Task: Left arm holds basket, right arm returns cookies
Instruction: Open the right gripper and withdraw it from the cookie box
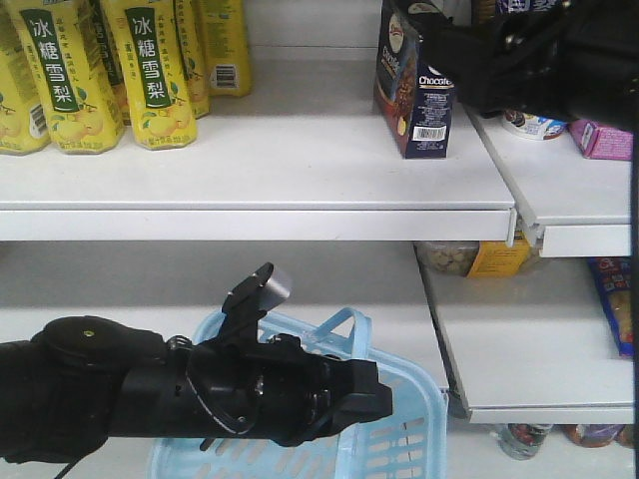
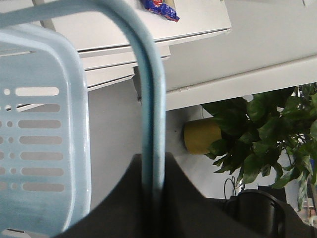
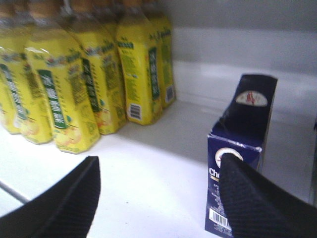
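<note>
The cookies point(image 1: 416, 92) stand upright on the upper shelf point(image 1: 300, 170), on its right part close to the seam with the neighbouring shelf board, long axis vertical, barcode side facing the front camera. In the right wrist view the box point(image 3: 241, 148) sits at the right of the picture, its top flap slightly open, and the right finger point(image 3: 257, 198) overlaps its lower front face while the left finger point(image 3: 59, 203) lies well apart across bare shelf. The fingers are thus spread wide, not clamped on the box; whether the right one actually touches the carton cannot be told. The box therefore lies toward the right finger's side rather than centred between the two.

The right arm point(image 1: 539, 50) reaches in from the upper right just beside the box and is by far the nearer arm. To judge from this, the cookies look already set down on the shelf, and the coming move turns on clearing that right finger from the carton without tipping it, since a tall narrow box would topple easily toward the yellow bottles point(image 1: 150, 70) further left.

Lower down, the left arm point(image 1: 200, 394) has its fingers point(image 2: 148, 208) closed on the handle point(image 2: 151, 124) of the basket point(image 1: 399, 439), which hangs below the shelf, well apart from the box.
</note>
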Controlling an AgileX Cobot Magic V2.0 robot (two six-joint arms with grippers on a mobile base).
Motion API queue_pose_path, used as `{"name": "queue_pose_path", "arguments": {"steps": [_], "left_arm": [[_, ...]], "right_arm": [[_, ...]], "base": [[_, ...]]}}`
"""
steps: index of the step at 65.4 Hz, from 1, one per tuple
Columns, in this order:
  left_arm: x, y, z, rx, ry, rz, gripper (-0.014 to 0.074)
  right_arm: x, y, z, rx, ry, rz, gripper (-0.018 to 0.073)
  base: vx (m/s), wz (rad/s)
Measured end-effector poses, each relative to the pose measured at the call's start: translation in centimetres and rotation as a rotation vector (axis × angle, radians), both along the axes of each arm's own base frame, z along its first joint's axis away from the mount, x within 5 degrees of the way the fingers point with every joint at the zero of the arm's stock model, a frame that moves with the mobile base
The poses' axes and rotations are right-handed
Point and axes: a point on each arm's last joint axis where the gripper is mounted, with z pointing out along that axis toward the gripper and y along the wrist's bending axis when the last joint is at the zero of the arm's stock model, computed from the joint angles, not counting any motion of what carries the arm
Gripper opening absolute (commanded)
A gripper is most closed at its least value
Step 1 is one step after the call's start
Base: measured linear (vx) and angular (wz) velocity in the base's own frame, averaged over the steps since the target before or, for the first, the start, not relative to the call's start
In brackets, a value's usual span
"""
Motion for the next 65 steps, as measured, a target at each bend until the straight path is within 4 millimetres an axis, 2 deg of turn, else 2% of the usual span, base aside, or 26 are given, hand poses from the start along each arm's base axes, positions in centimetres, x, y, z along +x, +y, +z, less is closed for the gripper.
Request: {"name": "queue_pose_path", "arguments": {"steps": [12, 22, 36, 49, 56, 65], "left_arm": [[0.0, 0.0, 0.0, 0.0, 0.0, 0.0, -0.0006], [0.0, 0.0, 0.0, 0.0, 0.0, 0.0, -0.0006], [0.0, 0.0, 0.0, 0.0, 0.0, 0.0, -0.0006], [0.0, 0.0, 0.0, 0.0, 0.0, 0.0, -0.0006], [0.0, 0.0, 0.0, 0.0, 0.0, 0.0, -0.0006], [0.0, 0.0, 0.0, 0.0, 0.0, 0.0, -0.0006]], "right_arm": [[-4.5, -1.6, 2.8, -0.047, -0.135, 0.006, 0.0468], [-7.9, -2.9, 4.0, -0.107, -0.197, 0.0, 0.0432], [-11.5, -5.0, 3.6, -0.214, -0.115, -0.064, 0.041], [-14.9, -8.1, 2.8, -0.224, 0.033, -0.258, 0.041], [-17.3, -9.7, 2.9, -0.186, 0.03, -0.346, 0.041], [-21.3, -11.4, 3.2, -0.107, -0.049, -0.388, 0.041]], "base": [[0.0, 0.0], [0.0, 0.0], [0.0, 0.0], [0.0, 0.0], [0.0, 0.0], [0.0, 0.0]]}}
